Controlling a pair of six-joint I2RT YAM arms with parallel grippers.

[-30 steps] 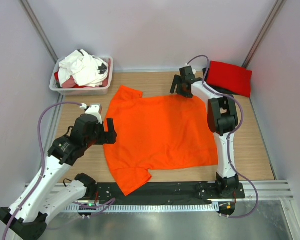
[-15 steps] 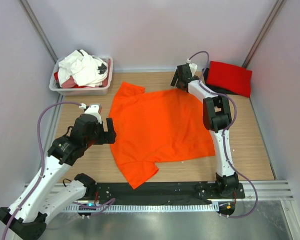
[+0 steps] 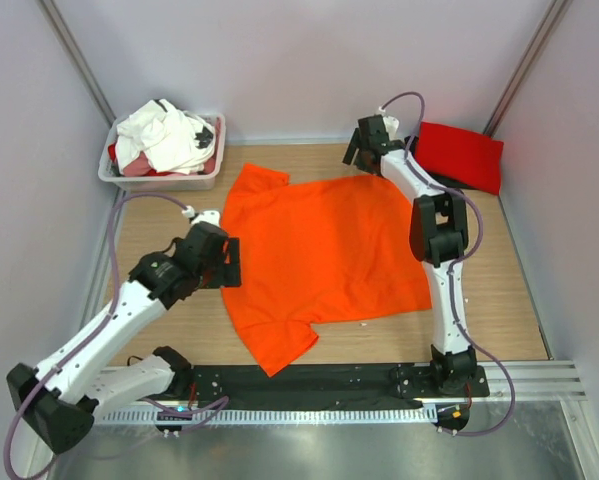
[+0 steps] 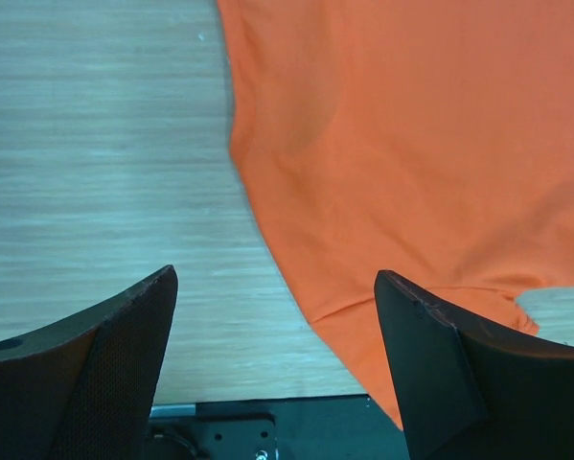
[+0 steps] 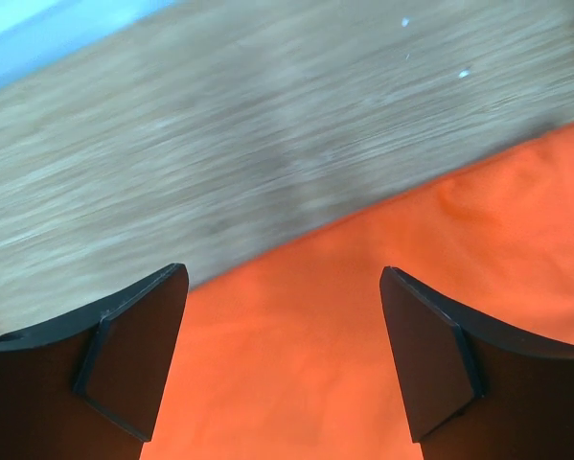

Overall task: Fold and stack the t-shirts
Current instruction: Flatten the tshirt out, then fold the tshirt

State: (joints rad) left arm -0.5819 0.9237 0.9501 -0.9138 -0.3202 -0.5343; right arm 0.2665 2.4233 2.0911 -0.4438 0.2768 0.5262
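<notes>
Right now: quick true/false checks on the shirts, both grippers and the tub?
1. The orange t-shirt lies unfolded on the table. True.
2. The left gripper is shut on a sleeve. False: it is open and holds nothing.
3. The right gripper is open over the orange shirt's far edge. True.
4. The red t-shirt lies on top of the orange one. False: it lies apart, at the far right corner.
5. The white tub holds crumpled clothes. True.

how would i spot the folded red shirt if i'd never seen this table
Start at the wooden table, then go to its far right corner. The red t-shirt lies there folded flat, unlike the orange t-shirt spread open mid-table and the crumpled clothes in the white tub.
</notes>
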